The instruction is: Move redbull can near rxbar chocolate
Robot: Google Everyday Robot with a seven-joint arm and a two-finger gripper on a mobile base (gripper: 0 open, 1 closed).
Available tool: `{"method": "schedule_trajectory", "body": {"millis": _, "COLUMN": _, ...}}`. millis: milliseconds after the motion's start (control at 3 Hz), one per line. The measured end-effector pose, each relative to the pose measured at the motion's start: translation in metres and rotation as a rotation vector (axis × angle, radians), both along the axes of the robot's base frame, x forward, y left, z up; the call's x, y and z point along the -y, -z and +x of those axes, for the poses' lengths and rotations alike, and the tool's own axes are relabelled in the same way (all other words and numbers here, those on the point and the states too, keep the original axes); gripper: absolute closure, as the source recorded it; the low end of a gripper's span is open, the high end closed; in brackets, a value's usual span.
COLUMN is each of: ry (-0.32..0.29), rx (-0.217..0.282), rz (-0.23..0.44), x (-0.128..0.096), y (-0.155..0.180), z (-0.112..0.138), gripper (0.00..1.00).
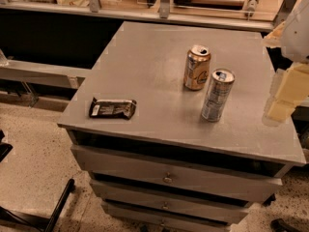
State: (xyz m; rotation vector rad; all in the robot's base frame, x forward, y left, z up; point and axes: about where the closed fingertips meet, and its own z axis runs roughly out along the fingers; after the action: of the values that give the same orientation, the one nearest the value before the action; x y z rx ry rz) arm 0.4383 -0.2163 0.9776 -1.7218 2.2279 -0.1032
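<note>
The redbull can (217, 95), slim and silver-grey with bluish markings, stands upright on the grey cabinet top (145, 66), right of centre. The rxbar chocolate (112, 108), a flat dark bar with a white label patch at its left end, lies near the front left corner. My gripper (285, 98) is at the right edge of the view, pale and blocky, hanging well above the right part of the cabinet top, to the right of the redbull can and apart from it. It holds nothing that I can see.
A wider gold can (197, 67) stands upright just behind and left of the redbull can. The cabinet has several drawers (166, 178) below. A shelf rail (145, 13) runs behind. Speckled floor and a dark chair base (53, 211) lie at the lower left.
</note>
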Motion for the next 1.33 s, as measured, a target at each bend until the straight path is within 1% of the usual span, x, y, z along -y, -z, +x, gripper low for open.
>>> {"method": "schedule_trajectory", "body": {"millis": 333, "ry": 0.000, "rx": 0.014, "rz": 0.008, "x": -0.001, "y": -0.003, "z": 0.001, "gripper": 0.00}}
{"method": "schedule_trajectory", "body": {"millis": 667, "ry": -0.003, "rx": 0.037, "rz": 0.065, "x": -0.002, "y": -0.002, "z": 0.005, "gripper": 0.00}}
{"method": "schedule_trajectory", "body": {"millis": 1000, "ry": 0.010, "rx": 0.101, "rz": 0.263, "x": 0.009, "y": 0.014, "z": 0.025, "gripper": 0.00}}
{"method": "schedule_trajectory", "body": {"millis": 1333, "ry": -0.010, "rx": 0.124, "rz": 0.462, "x": -0.002, "y": 0.024, "z": 0.043, "gripper": 0.00}}
